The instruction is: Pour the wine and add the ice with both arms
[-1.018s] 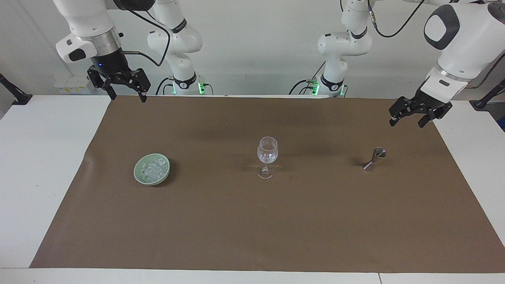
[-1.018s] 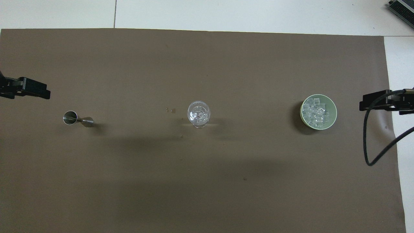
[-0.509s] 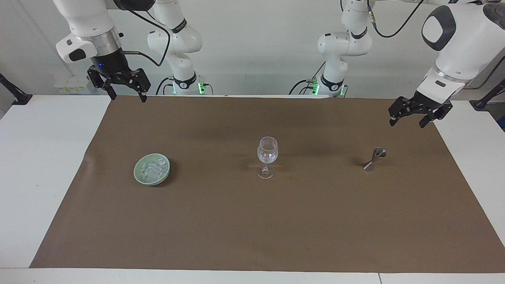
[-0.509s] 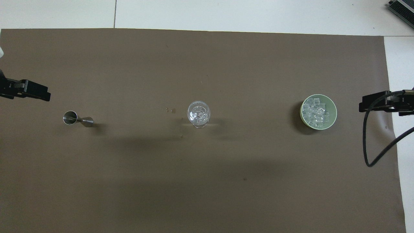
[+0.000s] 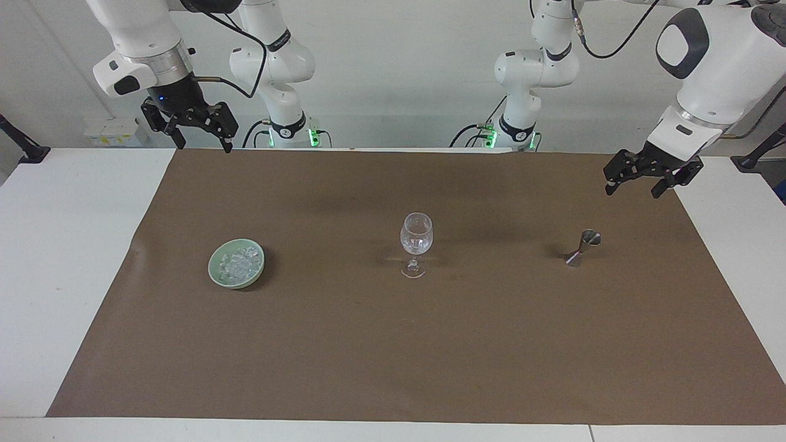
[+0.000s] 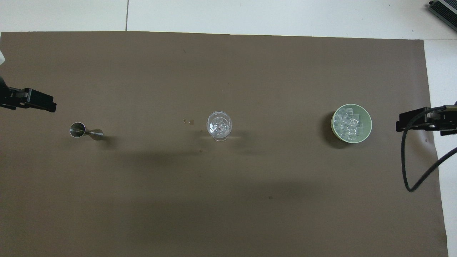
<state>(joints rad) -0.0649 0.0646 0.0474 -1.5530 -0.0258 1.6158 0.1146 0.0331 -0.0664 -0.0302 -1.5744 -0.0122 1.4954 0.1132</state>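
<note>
- Landmark: wine glass (image 5: 416, 243), upright at mid-mat on the brown mat (image 5: 393, 356). Items listed as they run across the facing view.
- Right gripper (image 5: 203, 132): up in the air over the mat's edge nearest the robots, at the right arm's end, well apart from the glass. Fingers spread, holding nothing. Compared with a second ago it has drifted slightly toward the glass's side.
- Green bowl (image 5: 236, 263): on the mat, well apart from the glass toward the right arm's end, slightly farther from the robots than the glass. Unmoved.
- Ice (image 5: 238, 262): heap of clear chunks inside the bowl. A few clear pieces also show in the glass's bowl.
- Glass: same spot as before.
- Metal jigger (image 5: 583, 247): upright, well apart from the glass toward the left arm's end. Unmoved.
- Left gripper (image 5: 635, 183): in the air above the mat near the jigger, nothing held, fingers spread. Unmoved since a second ago.
</note>
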